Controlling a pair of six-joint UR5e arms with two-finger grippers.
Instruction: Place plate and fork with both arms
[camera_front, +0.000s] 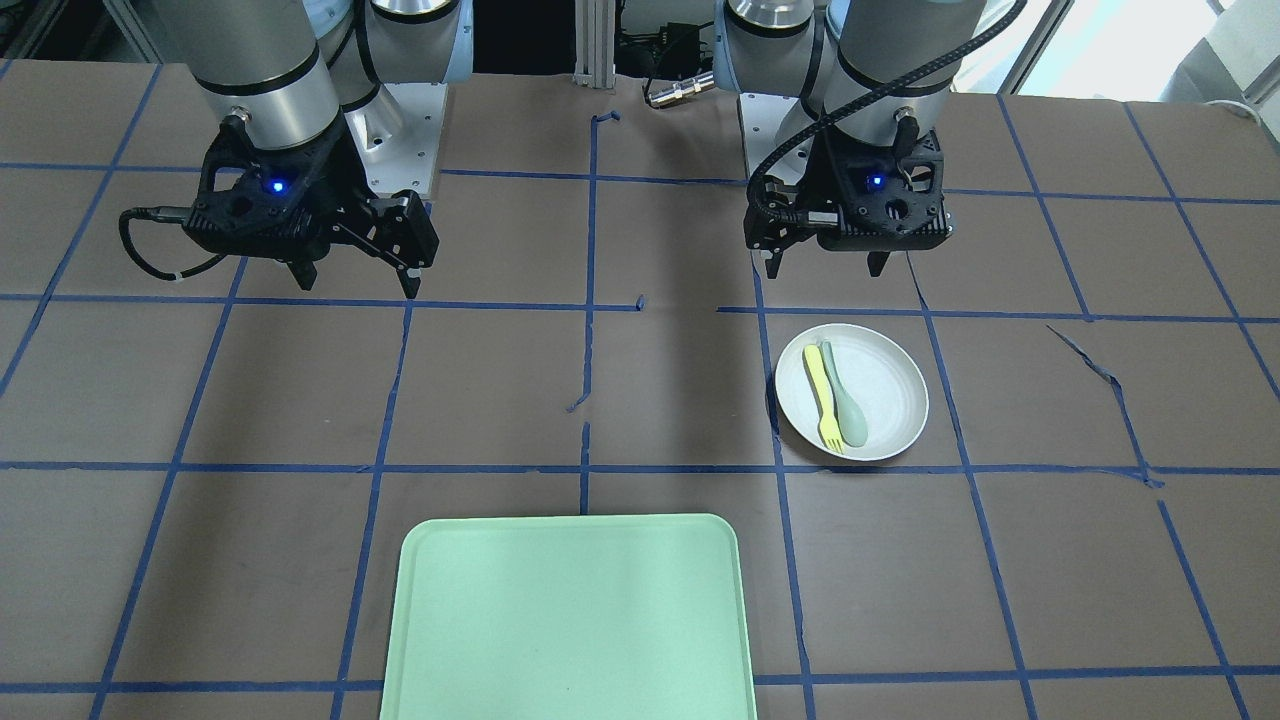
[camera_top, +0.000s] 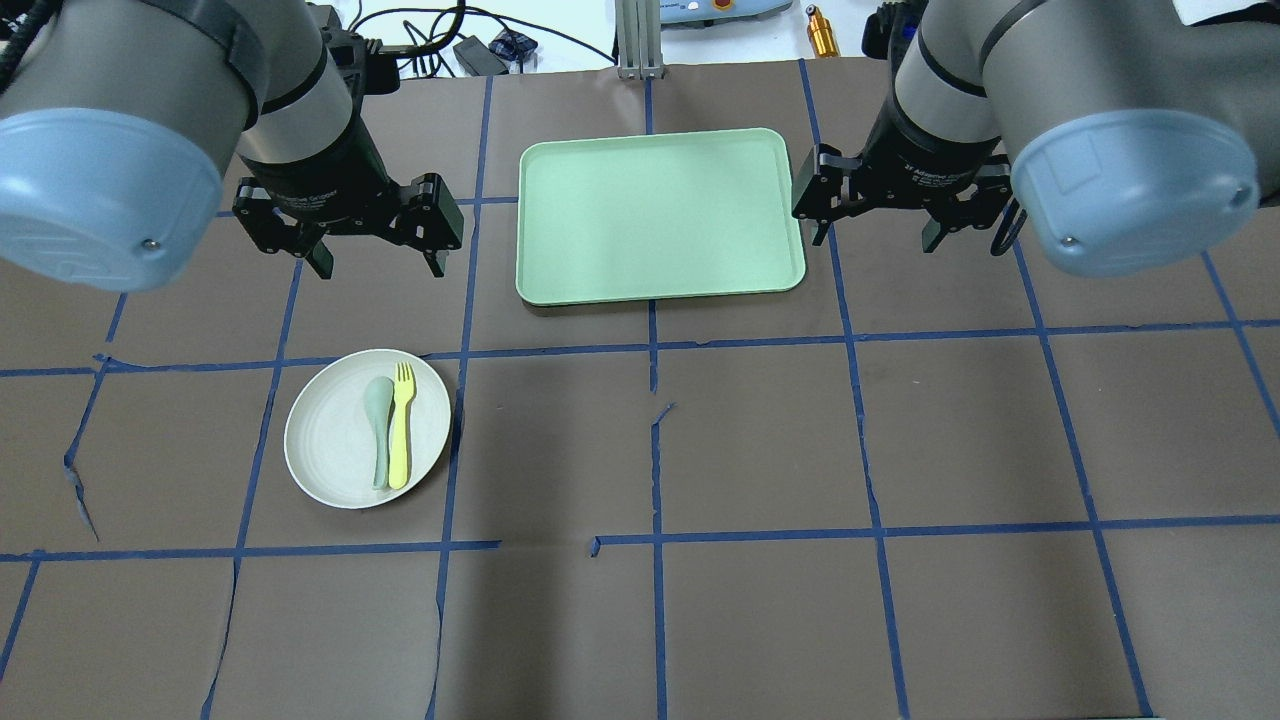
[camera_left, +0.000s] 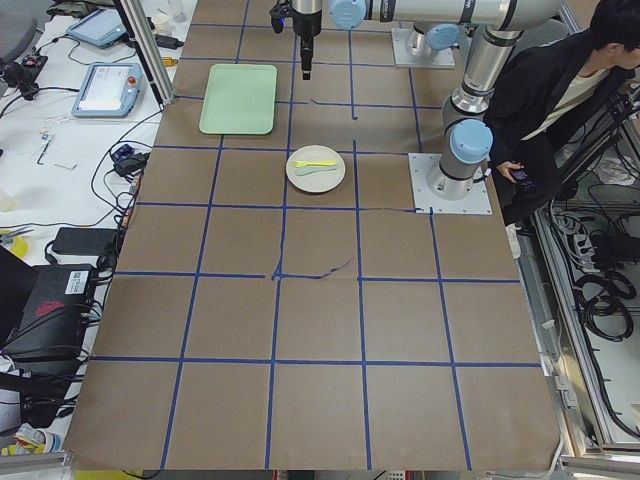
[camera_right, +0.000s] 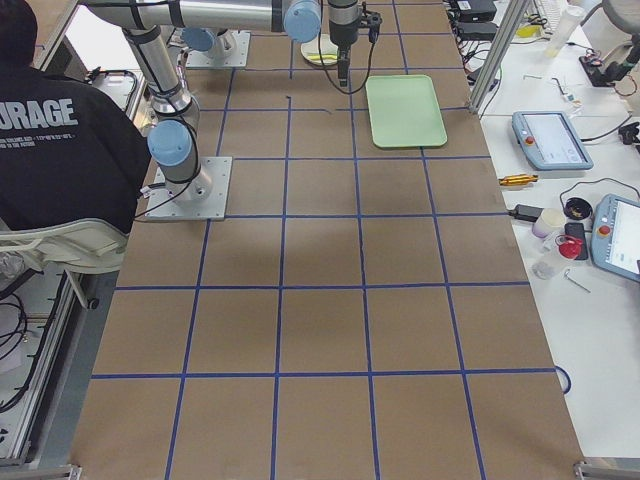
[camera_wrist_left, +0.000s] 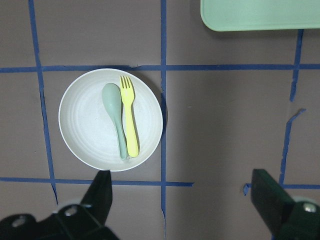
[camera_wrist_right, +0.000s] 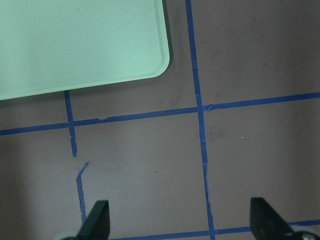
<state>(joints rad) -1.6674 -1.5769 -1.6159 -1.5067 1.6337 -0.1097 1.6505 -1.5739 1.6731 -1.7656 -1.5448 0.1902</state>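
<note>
You find the white plate (camera_top: 322, 445) flat on the brown counter (camera_top: 760, 450), on the robot's left side. Its right edge comes up to a blue tape line (camera_top: 452, 440). The pale-yellow fork (camera_top: 401, 430) lies inside the plate with its tines pointing away from the robot. A grey-green spoon (camera_top: 378, 425) lies just beside the fork, on the side away from the middle of the counter, with its bowl at the same end as the tines.

The left tool (camera_top: 378, 262) hangs in the air near the plate. Its two fingers are spread wide and there is nothing between them. Its wrist camera looks down on the plate with both utensils.

The mint-green tray (camera_top: 660, 215) lies at the far middle of the counter, well apart from the plate. The right tool (camera_top: 876, 238) hangs near the right end of the tray, over bare counter. Its fingers are also spread wide and it carries nothing.
</note>
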